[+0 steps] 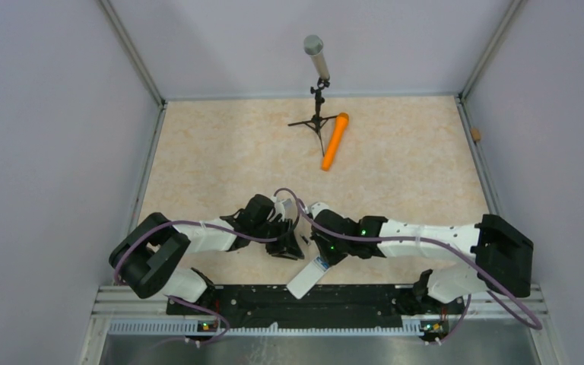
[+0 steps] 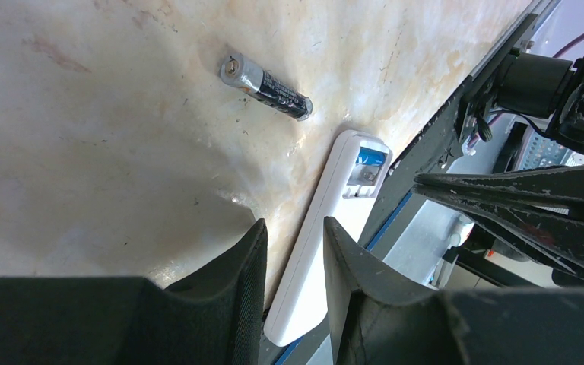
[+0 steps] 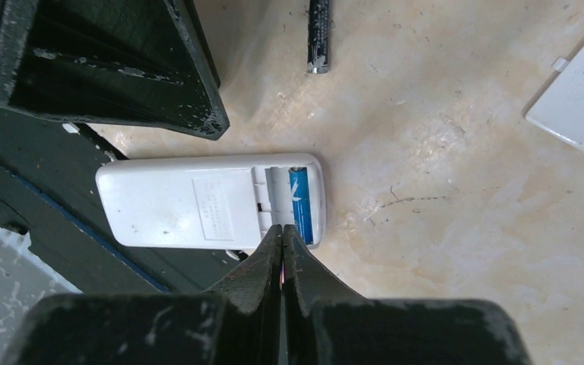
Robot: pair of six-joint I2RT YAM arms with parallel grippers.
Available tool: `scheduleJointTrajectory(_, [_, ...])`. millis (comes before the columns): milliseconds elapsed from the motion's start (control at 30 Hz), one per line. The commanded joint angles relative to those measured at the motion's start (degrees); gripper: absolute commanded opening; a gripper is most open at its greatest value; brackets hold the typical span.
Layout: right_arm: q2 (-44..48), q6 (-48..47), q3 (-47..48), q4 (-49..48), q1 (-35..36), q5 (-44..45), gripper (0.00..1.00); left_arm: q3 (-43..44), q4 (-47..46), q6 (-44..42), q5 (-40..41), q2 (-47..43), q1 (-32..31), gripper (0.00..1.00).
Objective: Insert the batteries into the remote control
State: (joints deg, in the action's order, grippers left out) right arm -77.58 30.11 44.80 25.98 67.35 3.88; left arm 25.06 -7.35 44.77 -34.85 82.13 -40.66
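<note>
The remote control (image 3: 198,201) lies back up at the table's front edge, also seen in the top view (image 1: 306,277) and the left wrist view (image 2: 312,251). Its compartment is uncovered, and one blue-banded battery (image 3: 299,204) sits in the outer slot. A second battery (image 2: 266,86) lies loose on the table a short way beyond the remote (image 3: 318,38). My right gripper (image 3: 283,228) is shut on nothing, its tips at the rim of the compartment's empty slot. Beside the remote hangs my left gripper (image 2: 295,232), open and gripping nothing.
A white battery cover (image 3: 578,99) lies on the table apart from the remote. A grey microphone on a black tripod (image 1: 315,57) and a long orange cylinder (image 1: 334,141) stand at the back. The black rail (image 1: 289,300) runs along the front edge under the remote's end.
</note>
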Motion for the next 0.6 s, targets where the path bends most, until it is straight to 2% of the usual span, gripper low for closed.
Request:
scheduleJointTrajectory(0, [-0.5, 0.4, 1.6, 0.9, 0.5, 1.5, 0.00, 0.9, -0.7, -1.4, -0.2, 0.0, -0.3, 0.34])
scheduleJointTrajectory(333, [-5.7, 0.2, -1.2, -1.9, 0.4, -0.5, 0.00, 1.0, -0.3, -1.5, -0.5, 0.2, -0.3, 0.34])
scheduleJointTrajectory(567, [-5.2, 0.1, -0.2, -0.7, 0.5, 0.7, 0.00, 0.9, 0.1, -1.5, 0.0, 0.0, -0.3, 0.35])
